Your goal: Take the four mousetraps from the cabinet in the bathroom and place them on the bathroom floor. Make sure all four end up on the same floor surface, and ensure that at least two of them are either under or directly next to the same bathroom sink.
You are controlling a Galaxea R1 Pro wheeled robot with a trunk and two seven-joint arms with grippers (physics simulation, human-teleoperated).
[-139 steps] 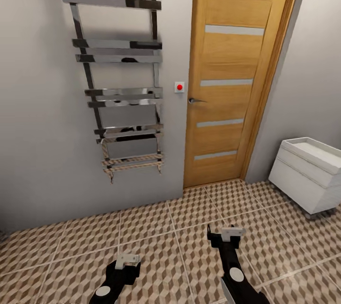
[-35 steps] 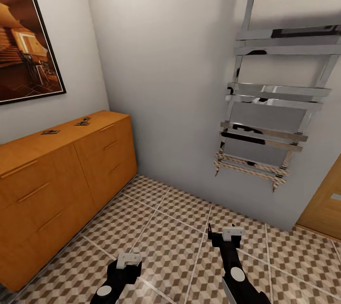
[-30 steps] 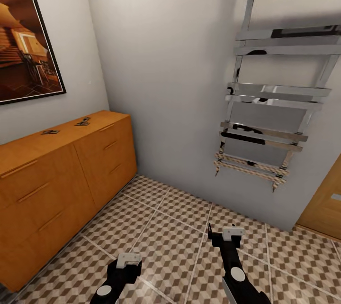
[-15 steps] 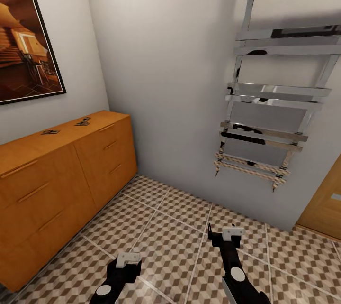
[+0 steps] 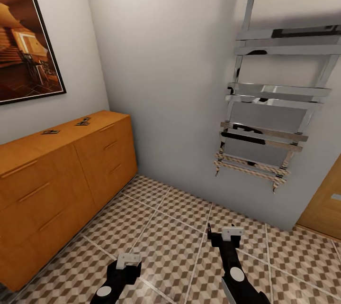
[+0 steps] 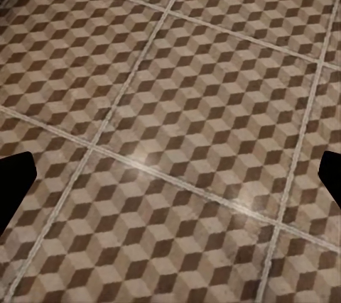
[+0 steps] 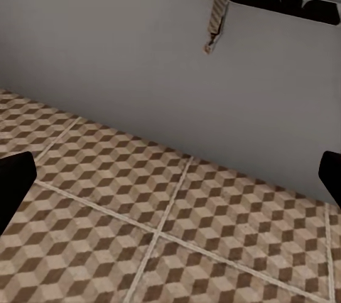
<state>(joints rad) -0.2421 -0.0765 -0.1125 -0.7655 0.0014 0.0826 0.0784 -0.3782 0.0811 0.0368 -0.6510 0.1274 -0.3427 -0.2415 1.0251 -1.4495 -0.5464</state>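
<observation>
The orange-brown wooden cabinet (image 5: 57, 171) stands along the left wall, its drawer fronts shut. Three small flat mousetraps lie on its top, one (image 5: 49, 132) nearer me and two (image 5: 83, 122) farther back. Any other mousetrap and the sink are out of view. My left gripper (image 5: 128, 260) hangs low over the cube-patterned bathroom floor (image 5: 175, 237), open, with its dark fingertips (image 6: 14, 182) far apart and nothing between them. My right gripper (image 5: 226, 234) is open too, over the floor (image 7: 142, 218) and facing the grey wall. Both grippers are well away from the cabinet, to its right.
A chrome towel rail (image 5: 270, 100) is mounted on the grey wall ahead at the right. A wooden door edge (image 5: 327, 199) shows at far right. A framed brown picture (image 5: 26, 43) hangs above the cabinet. Tiled floor spreads between me and the cabinet.
Since the oldest frame the camera has swung left: the white drawer unit and most of the door left the picture and the cabinet came in. Over the last second nothing has visibly moved.
</observation>
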